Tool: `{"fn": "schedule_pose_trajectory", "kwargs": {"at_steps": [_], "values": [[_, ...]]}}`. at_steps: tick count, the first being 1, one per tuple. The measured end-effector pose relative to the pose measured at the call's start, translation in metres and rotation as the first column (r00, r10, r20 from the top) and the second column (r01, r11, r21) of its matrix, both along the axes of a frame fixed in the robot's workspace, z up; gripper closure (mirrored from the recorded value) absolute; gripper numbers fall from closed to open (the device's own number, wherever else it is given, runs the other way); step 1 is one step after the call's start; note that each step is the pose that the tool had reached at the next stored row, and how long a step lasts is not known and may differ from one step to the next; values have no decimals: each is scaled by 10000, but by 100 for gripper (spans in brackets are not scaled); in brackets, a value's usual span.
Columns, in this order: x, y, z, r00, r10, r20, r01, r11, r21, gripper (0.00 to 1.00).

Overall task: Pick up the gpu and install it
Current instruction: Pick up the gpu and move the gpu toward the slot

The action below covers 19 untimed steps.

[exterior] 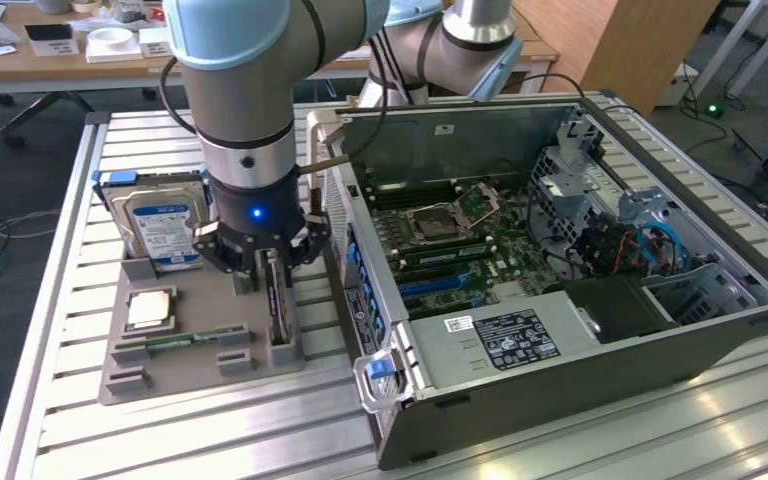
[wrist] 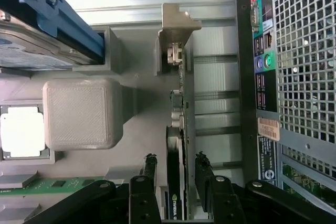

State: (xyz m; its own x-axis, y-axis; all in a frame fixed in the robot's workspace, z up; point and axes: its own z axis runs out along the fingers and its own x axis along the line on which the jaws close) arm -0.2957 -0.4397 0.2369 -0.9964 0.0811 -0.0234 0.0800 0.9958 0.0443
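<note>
Item: gpu (exterior: 276, 310) (wrist: 178, 119), a dark card standing on edge in the grey holder tray (exterior: 211, 355), left of centre in the exterior view, on the slatted bench (exterior: 64, 420) beside the open computer case (exterior: 598, 340). Tool (exterior: 271, 275) (wrist: 176, 163): fingers apart, straddling the card, a gap on either side.

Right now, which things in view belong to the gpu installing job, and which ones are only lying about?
For the job: gpu, standing on edge in the grey holder tray, jaws either side of it; open computer case.
Lying about: hard drive, processor chip, green memory stick.
</note>
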Motion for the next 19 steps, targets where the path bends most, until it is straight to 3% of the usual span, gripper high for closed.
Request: {"fn": "schedule_pose_trajectory", "kwargs": {"at_steps": [6, 19], "values": [[0, 67, -54, 10000, 1, 0, -1, 10000, -1, 57], [-3, 42, -60, 10000, 1, 0, -1, 10000, -5, 57]]}}
